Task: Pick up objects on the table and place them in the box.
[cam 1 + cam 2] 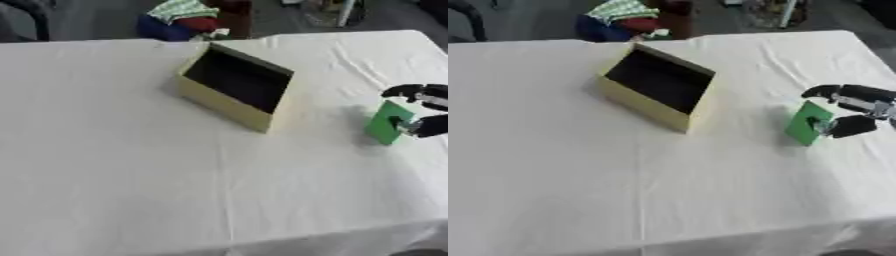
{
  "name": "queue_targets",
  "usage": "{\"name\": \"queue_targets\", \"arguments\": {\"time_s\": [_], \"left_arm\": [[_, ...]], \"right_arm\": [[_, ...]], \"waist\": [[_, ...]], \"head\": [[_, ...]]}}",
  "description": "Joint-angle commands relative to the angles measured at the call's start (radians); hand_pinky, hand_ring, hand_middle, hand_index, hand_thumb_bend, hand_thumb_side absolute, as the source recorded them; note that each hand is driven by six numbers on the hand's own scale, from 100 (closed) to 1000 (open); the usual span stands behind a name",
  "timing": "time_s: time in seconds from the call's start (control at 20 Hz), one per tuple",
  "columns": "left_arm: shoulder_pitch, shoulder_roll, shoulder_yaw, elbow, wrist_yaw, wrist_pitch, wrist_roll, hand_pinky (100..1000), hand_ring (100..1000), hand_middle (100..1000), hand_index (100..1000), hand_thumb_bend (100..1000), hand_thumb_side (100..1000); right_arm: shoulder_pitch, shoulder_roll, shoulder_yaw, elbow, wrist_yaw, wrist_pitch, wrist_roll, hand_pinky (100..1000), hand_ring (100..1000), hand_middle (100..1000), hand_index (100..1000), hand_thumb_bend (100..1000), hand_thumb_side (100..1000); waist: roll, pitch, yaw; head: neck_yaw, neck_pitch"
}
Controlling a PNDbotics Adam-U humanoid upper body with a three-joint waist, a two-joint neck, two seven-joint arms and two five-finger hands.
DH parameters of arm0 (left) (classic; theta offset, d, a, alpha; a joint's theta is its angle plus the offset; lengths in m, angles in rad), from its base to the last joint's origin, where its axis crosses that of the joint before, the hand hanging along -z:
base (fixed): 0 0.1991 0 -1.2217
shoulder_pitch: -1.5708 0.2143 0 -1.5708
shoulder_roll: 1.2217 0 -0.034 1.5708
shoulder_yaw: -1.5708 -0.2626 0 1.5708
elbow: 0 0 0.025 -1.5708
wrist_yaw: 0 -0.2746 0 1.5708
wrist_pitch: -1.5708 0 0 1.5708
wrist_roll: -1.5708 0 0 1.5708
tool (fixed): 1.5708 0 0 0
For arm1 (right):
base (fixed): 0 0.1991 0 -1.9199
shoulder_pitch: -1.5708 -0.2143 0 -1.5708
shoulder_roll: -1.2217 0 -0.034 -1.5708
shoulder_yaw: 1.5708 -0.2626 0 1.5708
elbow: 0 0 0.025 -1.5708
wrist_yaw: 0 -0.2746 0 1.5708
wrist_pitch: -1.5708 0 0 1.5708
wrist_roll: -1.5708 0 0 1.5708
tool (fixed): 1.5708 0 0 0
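Right hand (852, 111): enters at the right edge, fingers (822, 91) curled around the green block.
Green block (808, 123): right of centre, standing tilted on the white surface (579, 165).
Box (656, 88): upper centre, yellowish, dark opening facing up and right, well apart from the block.

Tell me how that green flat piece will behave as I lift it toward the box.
The green flat piece stands on edge and keeps straight sides, so it is probably stiff. It looks thin, so likely light. The right robot hand pinches it from one side only, so it may pivot or tip when lifted.
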Motion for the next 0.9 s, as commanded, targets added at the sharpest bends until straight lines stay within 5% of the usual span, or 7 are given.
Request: {"name": "queue_targets", "arguments": {"time_s": [0.05,0.9], "left_arm": [[-0.006,0.018,0.011,-0.009,0.001,-0.003,-0.004,626,465,455,615,100,697],[-0.006,0.017,0.011,-0.010,0.003,-0.005,-0.008,627,465,455,616,100,697]], "right_arm": [[-0.015,-0.027,-0.006,-0.001,0.002,0.000,0.006,871,985,972,1000,100,630],[-0.019,-0.018,0.003,0.002,0.023,-0.003,0.027,866,979,963,1000,100,656]], "waist": [[0.001,-0.011,0.001],[0.001,-0.010,0.003]], "head": [[0.002,0.005],[0.003,0.005]]}}
